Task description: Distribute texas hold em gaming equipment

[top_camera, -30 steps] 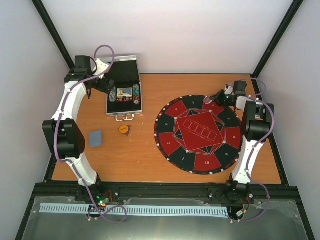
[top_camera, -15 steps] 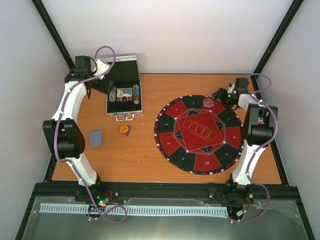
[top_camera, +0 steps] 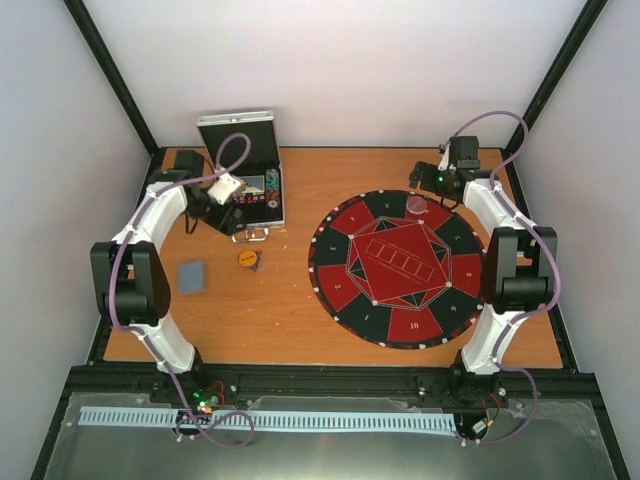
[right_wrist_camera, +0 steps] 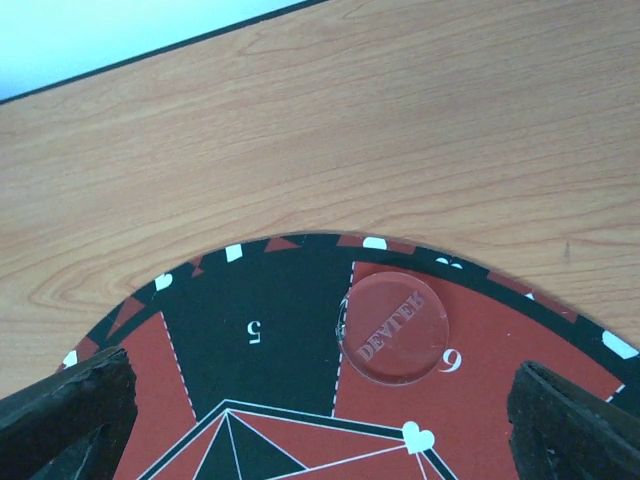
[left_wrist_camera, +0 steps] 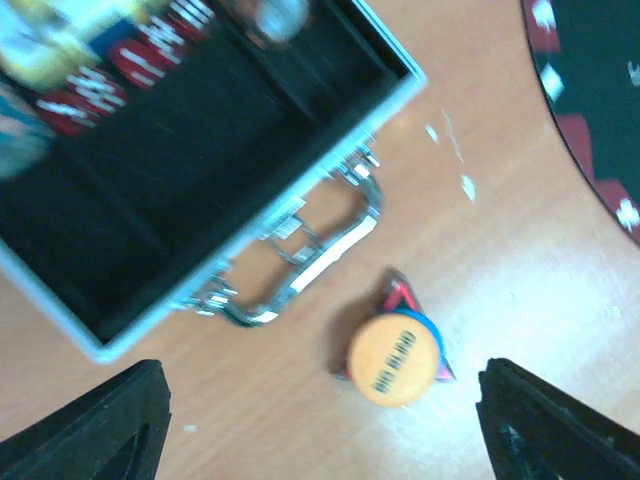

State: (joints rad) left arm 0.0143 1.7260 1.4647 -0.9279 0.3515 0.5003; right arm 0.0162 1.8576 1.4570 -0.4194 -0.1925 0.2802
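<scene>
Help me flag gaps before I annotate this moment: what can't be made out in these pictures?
1. Chips in the case: blurred in the left wrist view and cut by its top edge; too small from above, where the left arm covers part.
2. Pieces under the orange disc: mostly covered by it.
3. Grey-blue card: too small from above to tell one from several; face hidden.

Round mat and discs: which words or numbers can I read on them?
"DEALER": clear disc on the round mat.
"5", "6": mat segments beside that disc.
"10": near red segment of the mat.
"BIG BLIND": orange disc, slightly blurred.
Other mat numbers: too small to read.
</scene>
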